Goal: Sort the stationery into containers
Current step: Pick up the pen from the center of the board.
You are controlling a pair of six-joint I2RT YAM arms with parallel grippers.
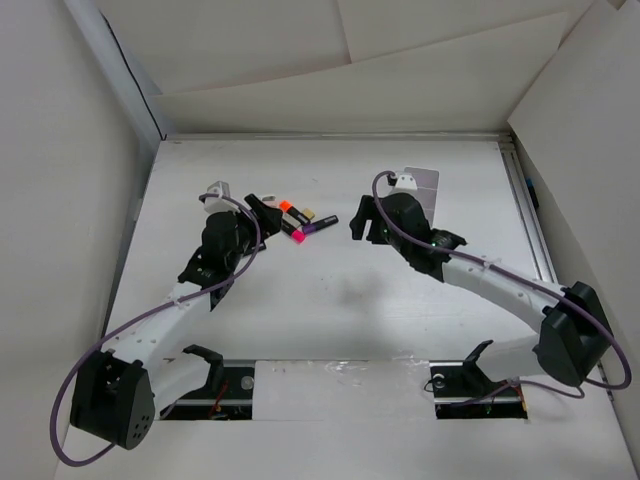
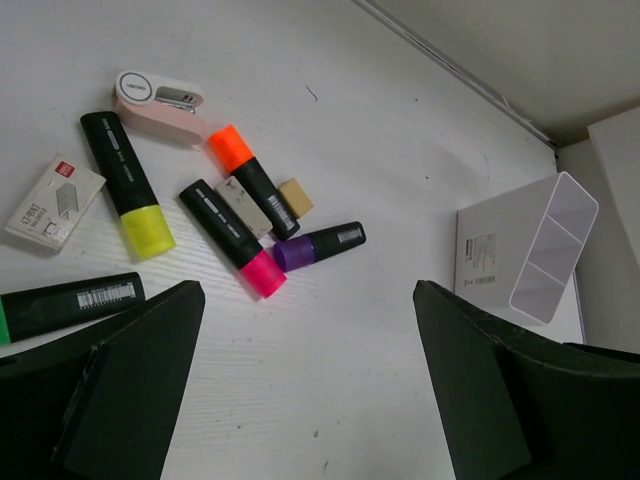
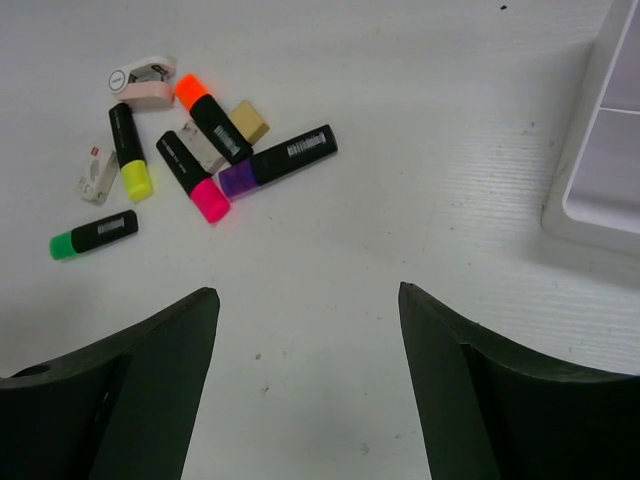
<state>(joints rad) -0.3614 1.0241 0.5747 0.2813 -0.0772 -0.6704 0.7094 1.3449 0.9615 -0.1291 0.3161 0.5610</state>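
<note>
The stationery lies in a loose cluster on the white table (image 1: 320, 300). In the left wrist view I see an orange marker (image 2: 250, 175), a pink marker (image 2: 232, 237), a purple marker (image 2: 320, 245), a yellow marker (image 2: 125, 185), a green marker (image 2: 65, 305) and a beige eraser (image 2: 295, 197). The right wrist view shows the same cluster, with the purple marker (image 3: 278, 160) nearest. The white container (image 2: 545, 245) with compartments sits to the right, also in the right wrist view (image 3: 605, 150). My left gripper (image 2: 308, 300) is open and empty just short of the cluster. My right gripper (image 3: 307, 295) is open and empty over bare table.
A pink stapler (image 2: 160, 100) and a small white staple box (image 2: 55, 200) lie at the cluster's far left. White cardboard walls (image 1: 60, 200) enclose the table on three sides. In the top view the right wrist hides part of the container (image 1: 425, 180).
</note>
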